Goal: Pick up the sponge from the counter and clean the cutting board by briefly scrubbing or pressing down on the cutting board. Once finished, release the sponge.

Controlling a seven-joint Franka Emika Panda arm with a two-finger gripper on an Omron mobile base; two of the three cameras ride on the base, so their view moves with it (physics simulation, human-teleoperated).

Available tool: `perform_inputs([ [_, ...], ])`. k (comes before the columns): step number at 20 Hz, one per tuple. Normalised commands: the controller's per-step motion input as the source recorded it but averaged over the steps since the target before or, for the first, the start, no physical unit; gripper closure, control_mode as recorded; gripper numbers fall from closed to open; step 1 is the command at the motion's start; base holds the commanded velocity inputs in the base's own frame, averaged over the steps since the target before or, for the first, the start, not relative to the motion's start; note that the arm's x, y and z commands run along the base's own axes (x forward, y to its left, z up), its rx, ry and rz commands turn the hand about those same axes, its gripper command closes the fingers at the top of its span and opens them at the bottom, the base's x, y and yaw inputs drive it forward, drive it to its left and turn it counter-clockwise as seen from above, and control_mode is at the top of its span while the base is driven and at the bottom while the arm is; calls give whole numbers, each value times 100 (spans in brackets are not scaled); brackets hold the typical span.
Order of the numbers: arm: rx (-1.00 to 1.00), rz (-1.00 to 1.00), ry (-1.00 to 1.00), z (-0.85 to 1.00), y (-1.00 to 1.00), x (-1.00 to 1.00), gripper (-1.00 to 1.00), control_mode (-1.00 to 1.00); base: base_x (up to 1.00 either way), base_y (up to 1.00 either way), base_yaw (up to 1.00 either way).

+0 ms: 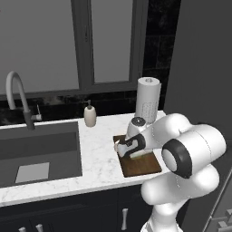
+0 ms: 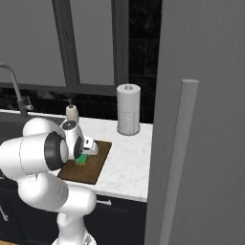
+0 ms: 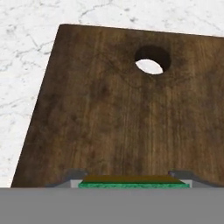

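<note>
Sponge point(image 3: 134, 182) pinched between gripper point(image 3: 134, 180) fingers, held low over middle of cutting board point(image 3: 118, 113) on counter point(image 1: 97, 158); scrubbing step apparently underway; next: brief rub, then release.

arm folded forward and low, elbow bulked near the base cameras, wrist bent down. gripper point(image 2: 82, 158) points downward, hand roughly vertical. jaws closed in on the sponge point(image 3: 134, 183), fingertips point(image 3: 75, 177) flanking it on both sides in the hand view.
</note>
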Motion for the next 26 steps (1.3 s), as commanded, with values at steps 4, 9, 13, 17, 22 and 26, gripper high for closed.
perform_inputs([
  [4,0,-5,0,-1,37,14,100,-100,0,0,0],
  [9,0,-7,0,0,-6,-14,100,-100,0,0,0],
  [13,0,-7,-3,-7,-50,-41,100,-100,0,0,0],
  [17,0,-7,-3,-12,-60,-39,100,-100,0,0,0],
  [22,0,-6,-3,-10,-35,-9,100,-100,0,0,0],
  [26,0,-6,-1,-6,3,19,100,-100,0,0,0],
])
